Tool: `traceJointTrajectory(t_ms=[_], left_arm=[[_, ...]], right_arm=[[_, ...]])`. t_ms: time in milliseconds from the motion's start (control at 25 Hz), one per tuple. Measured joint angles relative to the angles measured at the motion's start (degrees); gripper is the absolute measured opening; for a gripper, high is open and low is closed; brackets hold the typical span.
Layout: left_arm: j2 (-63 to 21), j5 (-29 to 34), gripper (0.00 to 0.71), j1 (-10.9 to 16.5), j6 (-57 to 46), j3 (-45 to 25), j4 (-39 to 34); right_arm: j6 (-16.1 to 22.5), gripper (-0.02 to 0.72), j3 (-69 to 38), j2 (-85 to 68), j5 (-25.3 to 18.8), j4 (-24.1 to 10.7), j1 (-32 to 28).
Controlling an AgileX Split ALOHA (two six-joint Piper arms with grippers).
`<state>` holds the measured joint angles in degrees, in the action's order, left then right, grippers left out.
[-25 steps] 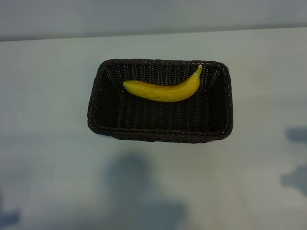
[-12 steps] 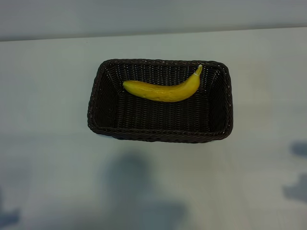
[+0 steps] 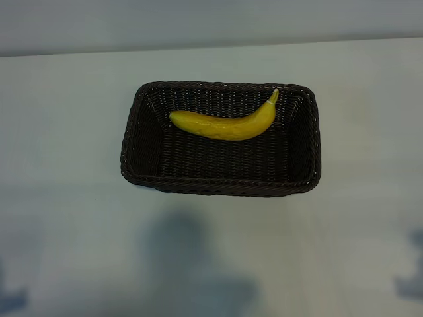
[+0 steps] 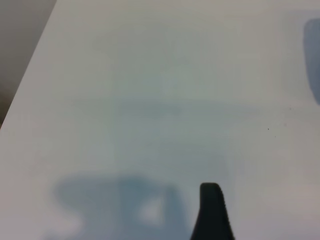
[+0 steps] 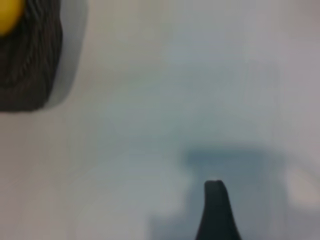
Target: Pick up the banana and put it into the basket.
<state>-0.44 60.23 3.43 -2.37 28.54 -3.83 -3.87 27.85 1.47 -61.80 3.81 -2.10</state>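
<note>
The yellow banana point(image 3: 228, 122) lies inside the dark-brown wicker basket point(image 3: 218, 186), along its far side, stem tip toward the far right corner. Neither gripper shows in the exterior view. In the right wrist view one dark finger point(image 5: 216, 210) of my right gripper hangs over bare table, well apart from a corner of the basket point(image 5: 30, 75), where a bit of the banana point(image 5: 7, 15) shows. In the left wrist view one dark finger point(image 4: 212, 210) of my left gripper hangs over bare table. Nothing is between the fingers of either gripper.
The basket stands on a pale table point(image 3: 66, 198). The table's far edge point(image 3: 211, 45) runs behind the basket. Soft shadows point(image 3: 185, 257) lie on the table in front of the basket and at the lower right point(image 3: 413, 277).
The banana and basket have not moved. The shadows at the right edge of the exterior view have slid down and outward, mostly leaving the picture.
</note>
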Motion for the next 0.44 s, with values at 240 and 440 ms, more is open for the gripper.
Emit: traceJointTrajectory(t_ms=[240, 440], left_arm=[[0.0, 0.0, 0.547, 0.0, -0.1, 0.0, 0.0], [0.0, 0.0, 0.547, 0.0, -0.1, 0.0, 0.0]], right_arm=[[0.0, 0.503, 0.0, -1.9, -0.1, 0.0, 0.0], [0.0, 0.503, 0.0, -1.9, -0.1, 0.0, 0.0]])
